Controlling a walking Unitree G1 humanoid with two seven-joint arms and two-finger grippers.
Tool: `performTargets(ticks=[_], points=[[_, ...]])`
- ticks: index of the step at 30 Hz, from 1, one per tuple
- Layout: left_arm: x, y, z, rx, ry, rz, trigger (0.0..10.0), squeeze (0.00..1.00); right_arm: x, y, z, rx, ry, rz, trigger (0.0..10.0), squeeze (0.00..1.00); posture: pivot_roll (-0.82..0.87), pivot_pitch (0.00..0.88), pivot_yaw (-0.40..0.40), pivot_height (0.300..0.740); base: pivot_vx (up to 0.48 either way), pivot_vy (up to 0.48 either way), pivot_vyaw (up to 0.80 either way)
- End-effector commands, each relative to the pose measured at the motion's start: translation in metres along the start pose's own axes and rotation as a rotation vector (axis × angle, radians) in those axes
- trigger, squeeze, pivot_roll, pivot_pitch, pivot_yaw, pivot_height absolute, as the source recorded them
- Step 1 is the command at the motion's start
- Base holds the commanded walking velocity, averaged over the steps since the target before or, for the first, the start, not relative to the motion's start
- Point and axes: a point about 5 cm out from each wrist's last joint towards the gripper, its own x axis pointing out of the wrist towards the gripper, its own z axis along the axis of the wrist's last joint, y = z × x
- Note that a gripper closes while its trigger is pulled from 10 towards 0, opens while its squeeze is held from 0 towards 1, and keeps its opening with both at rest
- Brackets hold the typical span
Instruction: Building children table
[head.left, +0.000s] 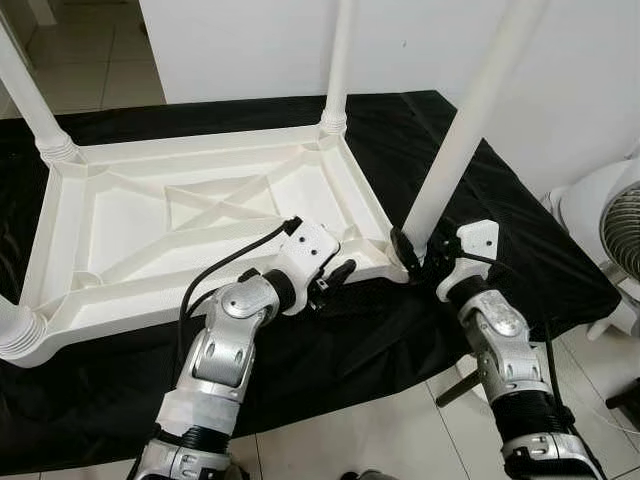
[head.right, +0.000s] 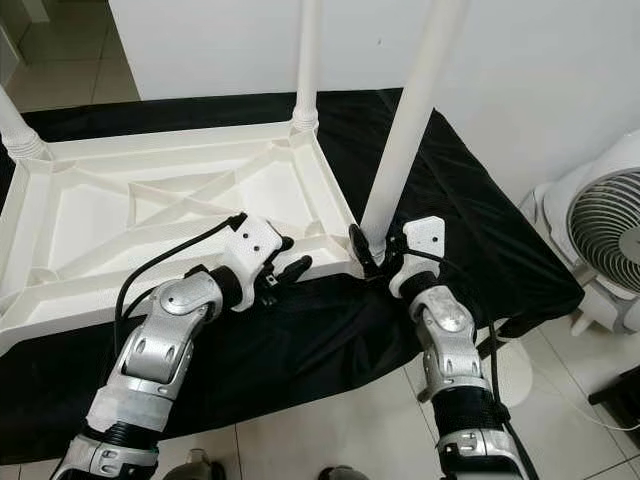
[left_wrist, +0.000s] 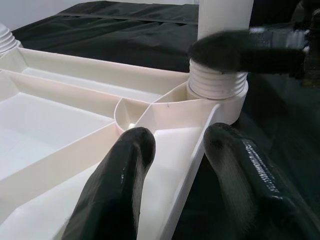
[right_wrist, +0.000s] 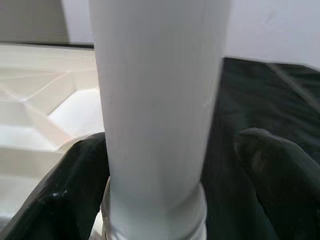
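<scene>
A: Why was the tabletop (head.left: 190, 215) lying underside-up on the black cloth (head.left: 330, 350)?
B: Probably so the leg sockets faced up. It sat toward the cloth's far edge, legs rising from its corners.

A: Right gripper (head.left: 425, 262)?
B: At the near right corner, fingers spread around the base of the white leg (head.left: 460, 130), one each side. One pad looked in contact, the other showed a gap, so no firm clamp. Likely seating or twisting it.

A: Left gripper (head.left: 335, 283)?
B: Open, straddling the tabletop's near rim beside that corner; looked like bracing.

A: Anything view-specific?
B: Left wrist view showed the ribbed collar (left_wrist: 217, 82) seated in the socket. Head views added the fan (head.right: 600, 225) off the cloth's right edge.
</scene>
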Motion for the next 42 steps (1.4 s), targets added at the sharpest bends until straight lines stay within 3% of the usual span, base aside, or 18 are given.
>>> performTargets(ticks=[1, 8, 9, 10, 11, 12, 13, 14, 28, 33, 39, 42], points=[[0.0, 0.001, -0.003, -0.021, 0.001, 0.11, 10.0, 0.0, 0.002, 0.0, -0.002, -0.013, 0.016, 0.035, 10.0, 0.0, 0.03, 0.076, -0.016, 0.74, 0.0, 0.0, 0.0], [0.003, -0.021, -0.002, 0.001, -0.024, -0.007, 10.0, 0.0, 0.019, -0.005, -0.001, -0.037, 0.035, 0.099, 10.0, 0.0, 0.04, 0.057, -0.031, 0.74, 0.0, 0.0, 0.0], [0.003, -0.023, -0.001, 0.0, -0.027, -0.019, 10.0, 0.0, 0.022, -0.005, -0.001, -0.029, 0.037, 0.114, 4.7, 0.0, 0.05, 0.046, -0.039, 0.74, 0.0, 0.0, 0.0], [0.003, -0.025, -0.001, -0.001, -0.028, -0.026, 10.0, 0.0, 0.023, -0.005, 0.0, -0.022, 0.038, 0.123, 2.1, 0.0, 0.05, 0.046, -0.039, 0.74, 0.0, 0.0, 0.0], [0.003, -0.025, -0.001, -0.001, -0.028, -0.026, 10.0, 0.0, 0.023, -0.005, 0.0, -0.022, 0.038, 0.123, 2.1, 0.0, 0.05, 0.046, -0.039, 0.74, 0.0, 0.0, 0.0], [0.004, -0.026, -0.001, 0.002, -0.028, -0.029, 10.0, 0.0, 0.024, -0.004, -0.001, -0.011, 0.041, 0.14, 1.1, 0.0, 0.07, 0.037, -0.047, 0.74, 0.0, 0.0, 0.0], [0.004, -0.026, -0.001, 0.002, -0.028, -0.029, 10.0, 0.0, 0.024, -0.004, -0.001, -0.011, 0.041, 0.14, 1.1, 0.0, 0.07, 0.037, -0.047, 0.74, 0.0, 0.0, 0.0], [0.006, -0.028, 0.0, 0.004, -0.029, -0.023, 10.0, 0.0, 0.026, 0.0, -0.005, 0.015, 0.058, 0.177, 0.0, 0.0, 0.07, 0.029, -0.059, 0.74, 0.0, 0.0, 0.0], [0.008, -0.021, -0.002, -0.006, -0.011, 0.093, 10.0, 0.0, 0.02, 0.015, -0.025, 0.059, 0.117, 0.15, 0.0, 0.0, 0.09, 0.01, -0.089, 0.74, 0.0, 0.0, 0.0], [0.011, -0.025, -0.002, -0.052, -0.029, 0.096, 10.0, 0.0, 0.018, 0.028, -0.031, 0.074, 0.122, -0.038, 0.0, 0.0, 0.09, 0.007, -0.092, 0.74, 0.0, 0.0, 0.0], [0.007, -0.027, -0.007, -0.026, -0.017, 0.064, 10.0, 0.0, 0.015, 0.048, -0.034, 0.132, 0.112, -0.23, 0.0, 0.0, 0.08, 0.011, -0.101, 0.74, 0.0, 0.0, 0.0], [0.005, -0.027, -0.008, -0.02, -0.015, 0.056, 10.0, 0.0, 0.014, 0.052, -0.032, 0.146, 0.098, -0.263, 0.0, 0.0, 0.08, 0.015, -0.104, 0.74, 0.0, 0.0, 0.0]])
